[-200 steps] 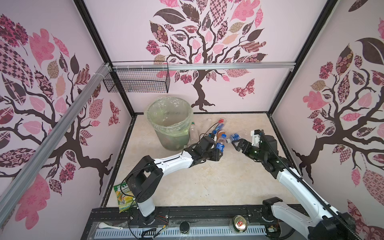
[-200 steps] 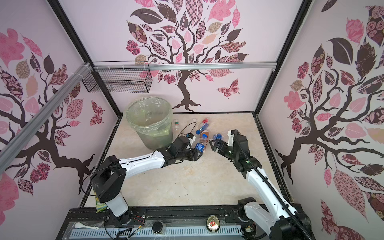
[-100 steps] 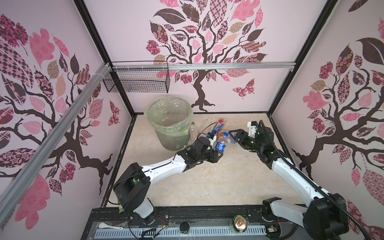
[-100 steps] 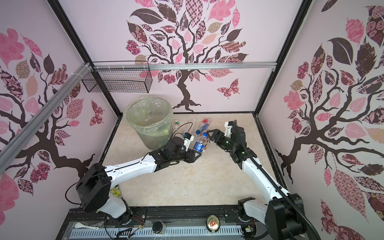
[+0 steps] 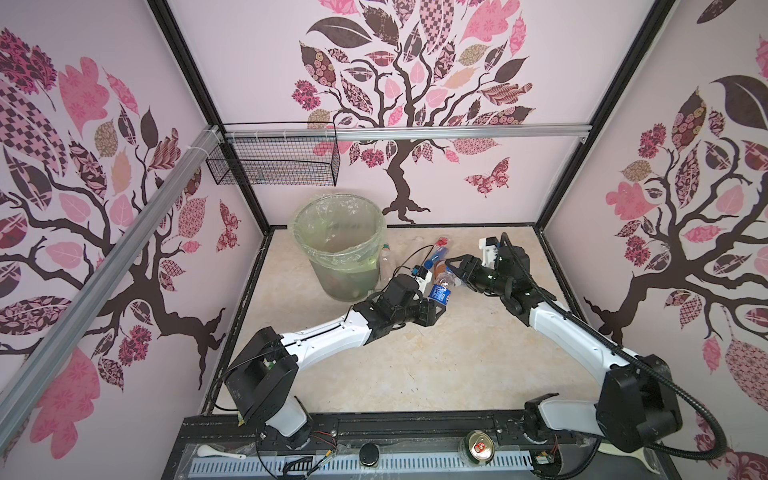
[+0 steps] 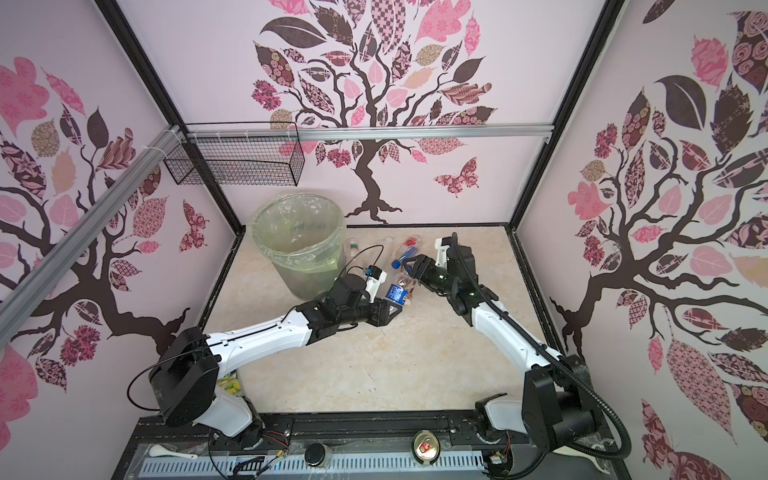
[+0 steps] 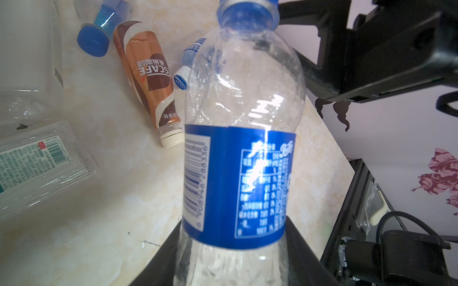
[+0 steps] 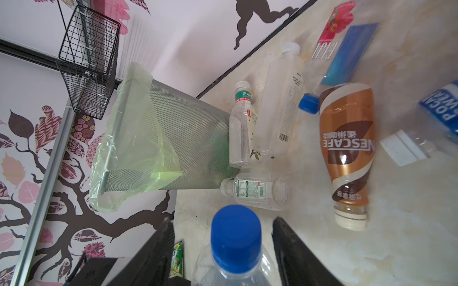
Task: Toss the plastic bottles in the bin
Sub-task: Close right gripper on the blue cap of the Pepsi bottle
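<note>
My left gripper [image 5: 436,306] [image 7: 231,229] is shut on the base of a clear plastic bottle with a blue label [image 5: 441,291] [image 6: 398,293] [image 7: 238,161], held above the table right of the bin [image 5: 345,278] [image 6: 303,270]. My right gripper [image 5: 454,272] [image 8: 223,221] is open, its jaws on either side of that bottle's blue cap [image 8: 236,237] with small gaps. More plastic bottles lie on the table: a brown one [image 8: 347,148] [image 7: 151,81] and clear ones by the bin's foot [image 8: 255,192] [image 8: 239,128] [image 8: 282,99].
A black wire basket [image 5: 274,166] hangs on the back rail above the bin. A metal can [image 5: 478,446] sits on the front rail. A green packet [image 6: 228,384] lies by the left arm's base. A clear plastic bottle [image 7: 37,161] lies near the other bottles.
My right gripper has moved left to the held bottle's cap and its jaws have narrowed around it. The left gripper has kept its hold on the bottle.
</note>
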Robot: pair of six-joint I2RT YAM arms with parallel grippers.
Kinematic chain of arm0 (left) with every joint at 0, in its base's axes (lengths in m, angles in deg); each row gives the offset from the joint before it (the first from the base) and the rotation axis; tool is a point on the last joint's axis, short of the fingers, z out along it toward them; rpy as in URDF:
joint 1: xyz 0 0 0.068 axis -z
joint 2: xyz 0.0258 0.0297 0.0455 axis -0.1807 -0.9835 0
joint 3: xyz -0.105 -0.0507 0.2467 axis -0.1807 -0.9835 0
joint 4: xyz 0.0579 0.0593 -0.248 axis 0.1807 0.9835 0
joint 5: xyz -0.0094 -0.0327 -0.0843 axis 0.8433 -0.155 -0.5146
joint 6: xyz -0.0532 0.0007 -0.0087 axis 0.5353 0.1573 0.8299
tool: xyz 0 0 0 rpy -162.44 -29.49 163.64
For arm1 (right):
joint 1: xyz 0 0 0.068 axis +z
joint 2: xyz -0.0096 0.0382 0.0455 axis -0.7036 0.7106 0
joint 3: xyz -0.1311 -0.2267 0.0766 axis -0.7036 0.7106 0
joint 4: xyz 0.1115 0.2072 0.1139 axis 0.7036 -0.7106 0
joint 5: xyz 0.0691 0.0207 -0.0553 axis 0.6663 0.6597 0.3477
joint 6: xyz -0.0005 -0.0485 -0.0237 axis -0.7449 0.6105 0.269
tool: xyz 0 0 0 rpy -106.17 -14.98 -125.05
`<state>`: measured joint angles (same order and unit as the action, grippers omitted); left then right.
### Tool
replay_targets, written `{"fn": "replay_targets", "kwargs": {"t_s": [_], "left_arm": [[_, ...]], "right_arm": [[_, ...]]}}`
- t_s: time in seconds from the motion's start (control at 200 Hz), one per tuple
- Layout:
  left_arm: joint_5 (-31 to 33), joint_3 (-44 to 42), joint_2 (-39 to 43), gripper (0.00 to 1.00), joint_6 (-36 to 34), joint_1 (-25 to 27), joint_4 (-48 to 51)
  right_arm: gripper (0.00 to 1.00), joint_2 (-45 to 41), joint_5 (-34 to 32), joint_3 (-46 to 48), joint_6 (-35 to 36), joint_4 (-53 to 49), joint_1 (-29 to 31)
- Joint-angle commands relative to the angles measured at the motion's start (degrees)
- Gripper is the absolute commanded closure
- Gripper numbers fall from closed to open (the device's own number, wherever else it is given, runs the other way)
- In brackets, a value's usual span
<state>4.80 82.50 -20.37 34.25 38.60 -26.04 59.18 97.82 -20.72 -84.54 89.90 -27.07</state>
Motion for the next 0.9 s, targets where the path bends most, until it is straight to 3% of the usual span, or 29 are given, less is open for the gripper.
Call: {"fn": "replay_targets", "kwargs": {"t_s": [0.0,0.25,0.525,0.685,0.895], "left_arm": [[-0.4,-1.5,1.9,0.53,0.0,0.0,-1.2],[-0.1,-1.7,1.9,0.52,0.7,0.0,-1.4],[0.4,-1.8,1.3,0.49,0.8,0.0,-1.4],[1.1,-1.8,1.1,0.41,1.0,0.1,-1.1],[2.9,-1.6,1.6,0.23,1.4,0.1,0.1]], "right_arm": [[0.42,1.8,-1.3,-2.1,0.4,1.0,0.9],[0.6,2.5,-2.1,-2.4,0.9,1.1,1.7],[0.73,1.7,-3.3,-1.7,2.2,0.7,1.7],[0.75,1.0,-3.3,-0.6,1.9,1.6,1.7],[0.76,-0.2,-4.3,-0.5,2.1,1.4,1.7]]}}
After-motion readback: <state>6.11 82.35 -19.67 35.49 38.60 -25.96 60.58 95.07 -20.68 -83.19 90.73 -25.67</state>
